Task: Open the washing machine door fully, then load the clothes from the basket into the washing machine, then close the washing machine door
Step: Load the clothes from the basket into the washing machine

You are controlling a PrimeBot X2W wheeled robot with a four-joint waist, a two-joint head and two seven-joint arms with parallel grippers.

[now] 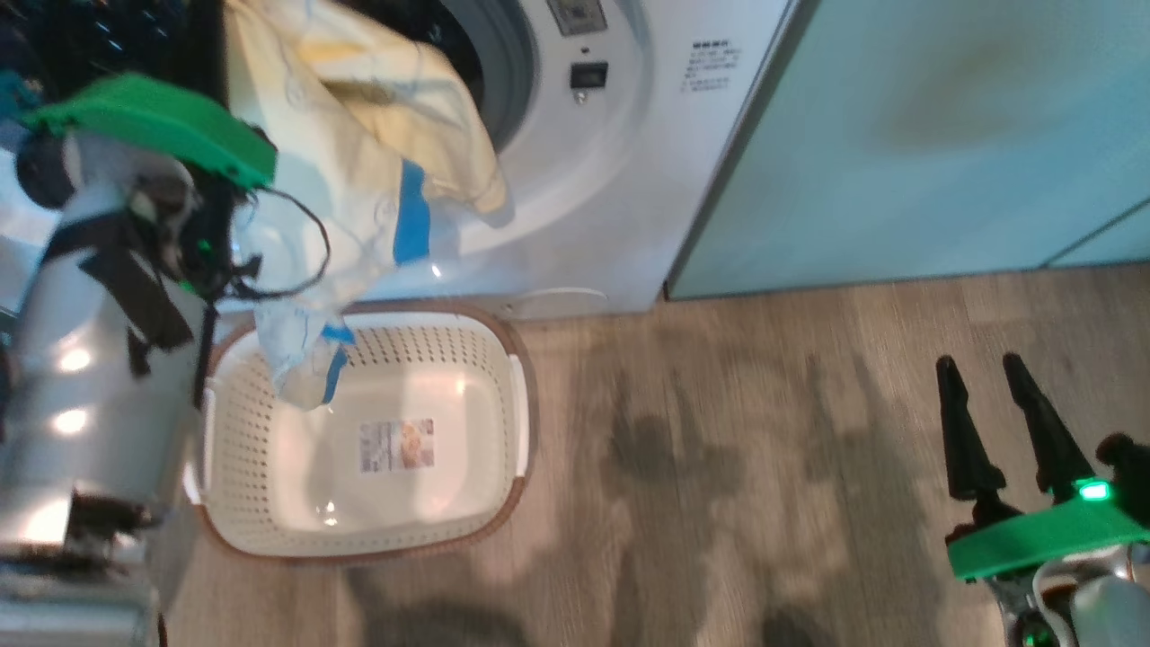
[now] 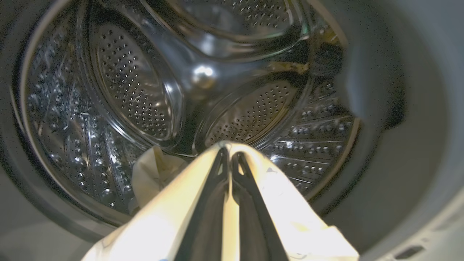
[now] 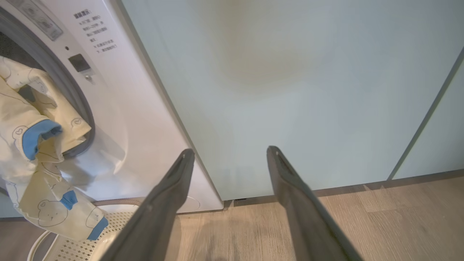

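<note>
Cream-yellow clothes (image 1: pixel 359 162) with thin bear outlines and blue cuffs; cream perforated basket (image 1: pixel 431 346), brown-rimmed; white washing machine (image 1: pixel 620 180); pale-green cabinet (image 1: pixel 943 135) beyond the dark-fingered right gripper (image 1: pixel 978 359).

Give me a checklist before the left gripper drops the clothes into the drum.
1. Hold: left gripper shut on the clothes: ok.
2. Aim: left gripper points into the drum: ok.
3. Load: clothes wholly past the grey ring: not ok, they hang down over the basket.
4. Spare arm: right gripper open, apart from the clothes: ok.
5. Access: washing machine door fully open: cannot tell.
</note>
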